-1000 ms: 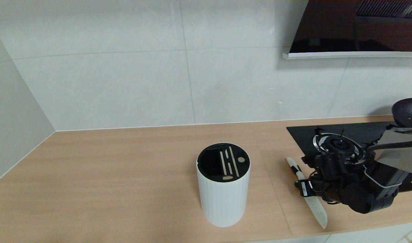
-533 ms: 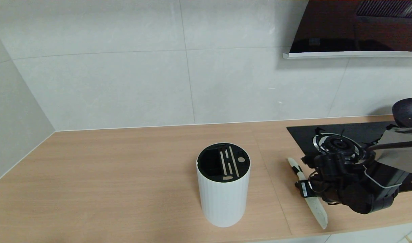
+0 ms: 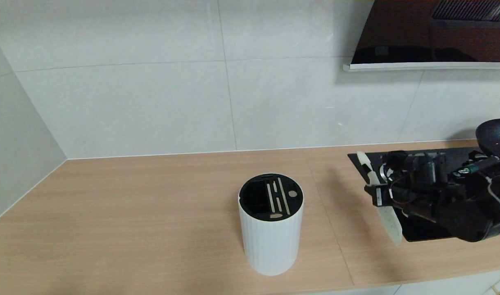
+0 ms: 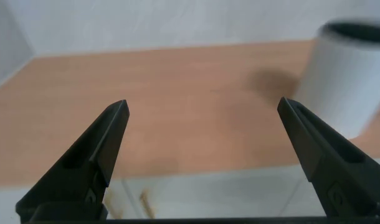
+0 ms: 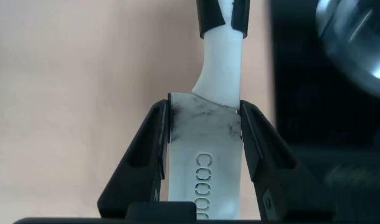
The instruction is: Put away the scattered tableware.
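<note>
A pale wooden table runs along a grey tiled wall, with a dark range hood above its right end and a black cooktop set into the table there. A black pot sits at the far right of the cooktop. Near the middle of the table stands the white holder, an upright ribbed cylinder with a black slotted top. To its right, well apart from it, the right end effector holds a white knife clear of the table. The knife hangs over the cooktop's left edge, its handle towards the wall and its blade tip slanting down towards the near edge.

In the left wrist view, the left end effector is spread wide with nothing between its dark fingers. It hovers off the table's front edge, with the white holder farther along the wood.

In the right wrist view, the right end effector is clamped on the knife, its fingers pressing either side of the smudged blade just below where it narrows into the handle. A black band rings the handle. Bare wood lies beneath on one side, and the cooktop with a metal burner on the other.
</note>
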